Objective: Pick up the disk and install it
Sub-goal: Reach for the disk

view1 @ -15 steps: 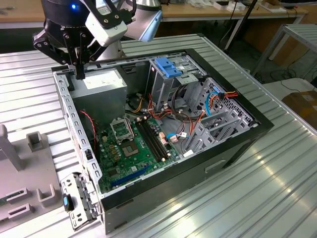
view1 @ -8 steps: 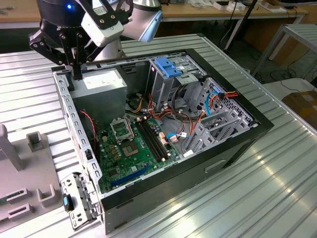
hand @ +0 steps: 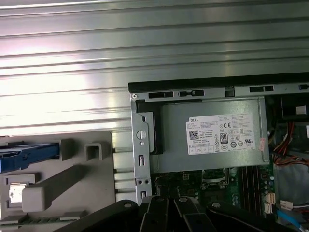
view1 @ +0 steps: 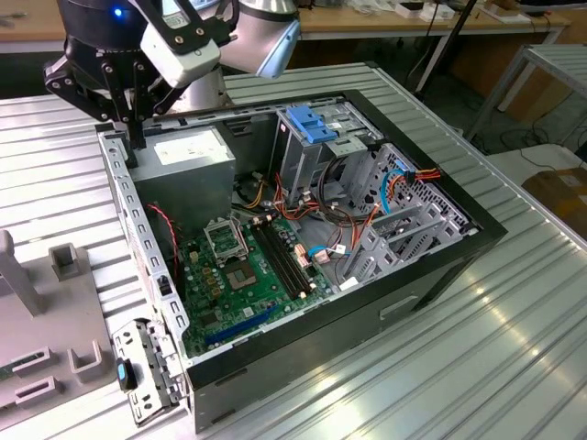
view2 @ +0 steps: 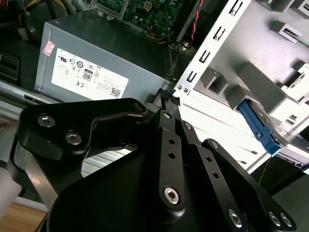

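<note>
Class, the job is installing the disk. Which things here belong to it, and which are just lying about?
Job: disk, gripper, case.
Lying about: power supply, motherboard, grey block, table.

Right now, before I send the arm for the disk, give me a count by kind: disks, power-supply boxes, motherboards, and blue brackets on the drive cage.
disk: 1
power-supply box: 1
motherboard: 1
blue bracket: 1
Total: 4
</note>
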### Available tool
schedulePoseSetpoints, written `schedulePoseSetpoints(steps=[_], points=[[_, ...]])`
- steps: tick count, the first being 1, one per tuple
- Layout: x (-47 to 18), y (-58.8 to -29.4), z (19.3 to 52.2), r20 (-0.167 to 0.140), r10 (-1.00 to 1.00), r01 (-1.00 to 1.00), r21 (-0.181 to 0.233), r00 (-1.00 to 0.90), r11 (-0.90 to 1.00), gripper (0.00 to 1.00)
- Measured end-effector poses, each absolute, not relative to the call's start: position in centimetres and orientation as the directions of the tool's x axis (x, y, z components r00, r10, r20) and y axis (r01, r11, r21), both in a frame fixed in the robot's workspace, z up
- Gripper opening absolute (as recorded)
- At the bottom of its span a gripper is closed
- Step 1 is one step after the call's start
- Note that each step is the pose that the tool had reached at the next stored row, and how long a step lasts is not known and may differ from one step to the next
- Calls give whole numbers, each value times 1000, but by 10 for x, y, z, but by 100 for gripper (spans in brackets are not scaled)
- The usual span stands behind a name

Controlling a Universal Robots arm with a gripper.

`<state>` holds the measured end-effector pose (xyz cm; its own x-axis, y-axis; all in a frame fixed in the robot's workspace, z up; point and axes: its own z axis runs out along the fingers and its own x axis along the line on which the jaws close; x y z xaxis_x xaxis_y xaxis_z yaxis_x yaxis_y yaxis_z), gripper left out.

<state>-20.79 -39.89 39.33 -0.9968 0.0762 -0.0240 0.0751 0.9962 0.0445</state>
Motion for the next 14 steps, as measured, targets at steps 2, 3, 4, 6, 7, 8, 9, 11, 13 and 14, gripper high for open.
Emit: schedulePoseSetpoints(steps=[2,3,4,6,7,8,9,11,13,14], points=[[-211,-399,393,-24,76,75,44,-997,996,11],[-211,-399,393,-24,76,75,44,-997,996,11],[-213,-399,393,-24,76,75,44,-997,996,11],[-215,-399,393,-24,76,75,44,-997,996,11],[-215,-399,393,-24,76,75,44,-997,996,11],[-216,-399,393,-24,76,75,44,-997,996,11],[-217,-399,393,-24,76,75,44,-997,996,11],[-220,-399,393,-24,76,75,44,-997,996,11],[-221,-399,393,-24,76,75,44,-997,996,11],[-221,-399,393,-24,76,75,44,-997,996,11]])
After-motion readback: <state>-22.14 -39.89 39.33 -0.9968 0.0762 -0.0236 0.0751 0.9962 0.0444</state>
